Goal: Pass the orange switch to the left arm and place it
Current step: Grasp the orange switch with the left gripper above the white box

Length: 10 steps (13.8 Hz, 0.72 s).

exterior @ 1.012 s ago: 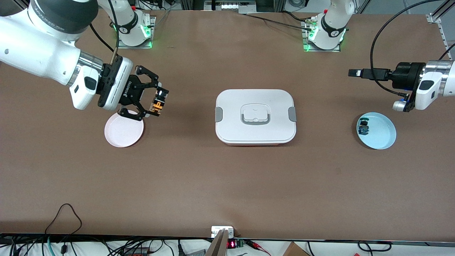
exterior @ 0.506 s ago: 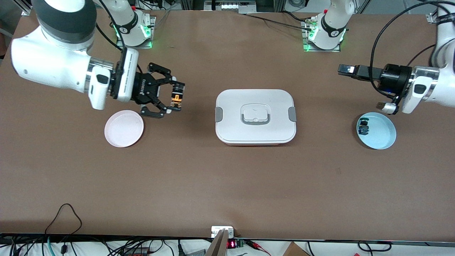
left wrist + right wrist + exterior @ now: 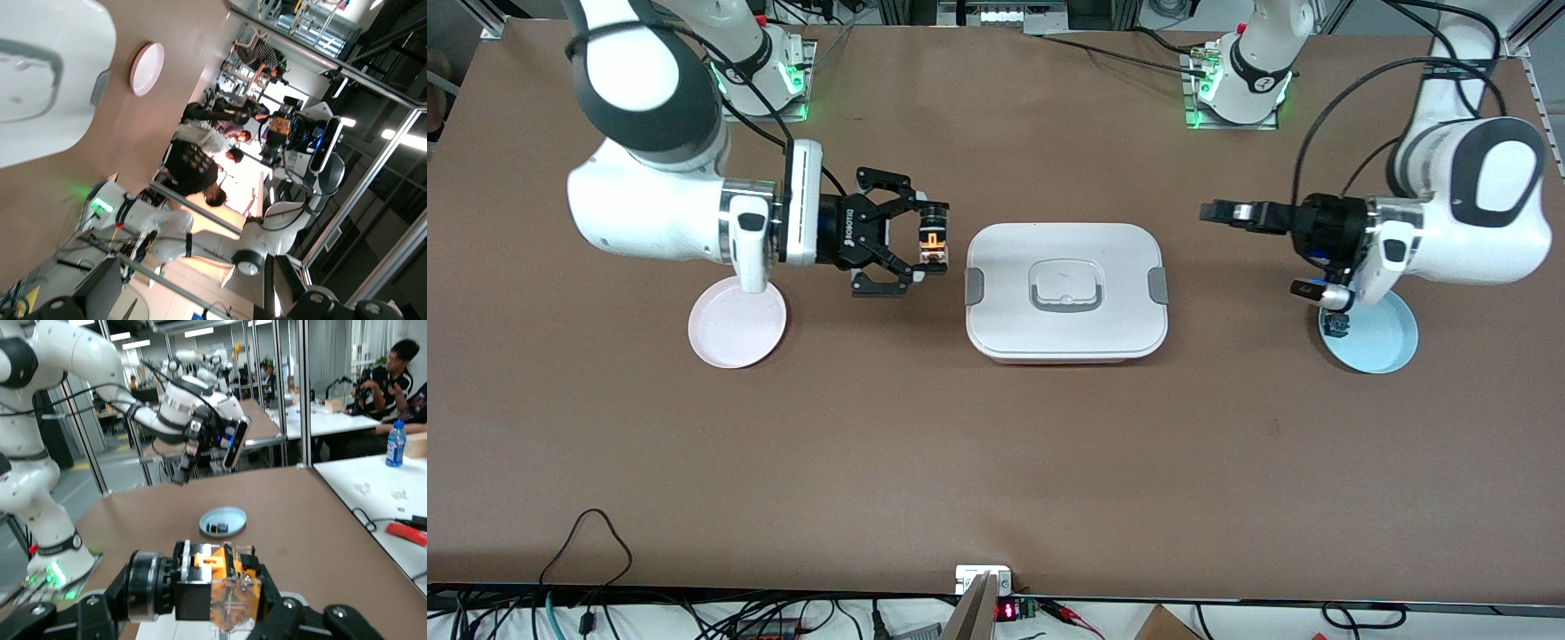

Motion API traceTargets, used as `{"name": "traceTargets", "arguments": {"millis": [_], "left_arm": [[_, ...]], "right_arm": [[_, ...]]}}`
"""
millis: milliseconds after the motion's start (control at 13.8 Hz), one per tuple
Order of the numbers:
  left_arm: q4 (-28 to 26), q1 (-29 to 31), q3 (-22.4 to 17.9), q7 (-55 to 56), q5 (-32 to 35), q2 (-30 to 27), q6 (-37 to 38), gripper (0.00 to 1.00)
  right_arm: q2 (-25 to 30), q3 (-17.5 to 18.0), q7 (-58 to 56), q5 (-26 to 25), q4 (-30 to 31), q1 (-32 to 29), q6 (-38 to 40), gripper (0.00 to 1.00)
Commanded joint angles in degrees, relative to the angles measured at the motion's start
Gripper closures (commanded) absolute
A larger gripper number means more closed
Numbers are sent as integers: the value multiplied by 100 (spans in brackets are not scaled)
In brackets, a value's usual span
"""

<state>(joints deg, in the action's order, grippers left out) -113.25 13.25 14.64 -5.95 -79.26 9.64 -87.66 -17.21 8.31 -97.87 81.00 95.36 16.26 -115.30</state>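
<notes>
The orange switch (image 3: 932, 240), black body with an orange part, hangs in the air, and my right gripper (image 3: 930, 242) is shut on it just off the box's end toward the right arm. The white lidded box (image 3: 1005, 262) sits mid-table. My left gripper (image 3: 1254, 249) stands open and empty over the table between the box and the blue plate, pointing at the box. In the right wrist view the switch (image 3: 227, 590) fills the space between the fingers, and the left gripper (image 3: 208, 453) shows farther off. The left wrist view shows the box (image 3: 40, 80).
A pink plate (image 3: 737, 322) lies empty toward the right arm's end. A blue plate (image 3: 1383, 342) toward the left arm's end holds a small dark switch (image 3: 1336, 327), partly under the left wrist. Cables run along the table edge nearest the camera.
The right arm carried the orange switch from over the pink plate toward the box. The left arm swung in from the table's end toward the box.
</notes>
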Motion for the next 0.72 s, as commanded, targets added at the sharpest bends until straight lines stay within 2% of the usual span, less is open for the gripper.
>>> {"name": "traceTargets", "arguments": {"millis": [0, 145, 289, 506, 651], "left_arm": [[-276, 37, 546, -99, -772, -182, -732, 0], [-242, 29, 890, -100, -1274, -138, -1207, 0], [-163, -41, 979, -100, -1355, -111, -1567, 0], [65, -716, 1137, -100, -1749, 81, -2437, 0], [258, -1060, 1137, -100, -1812, 99, -3026, 0]], "right_arm": [[-115, -5, -127, 643, -87, 176, 16, 98], [-159, -5, -136, 794, -96, 194, -1, 99], [-221, -5, -171, 890, -114, 307, -37, 99], [-335, -5, -233, 1163, -114, 474, -176, 99], [-344, -5, -233, 1172, -114, 589, -326, 99]]}}
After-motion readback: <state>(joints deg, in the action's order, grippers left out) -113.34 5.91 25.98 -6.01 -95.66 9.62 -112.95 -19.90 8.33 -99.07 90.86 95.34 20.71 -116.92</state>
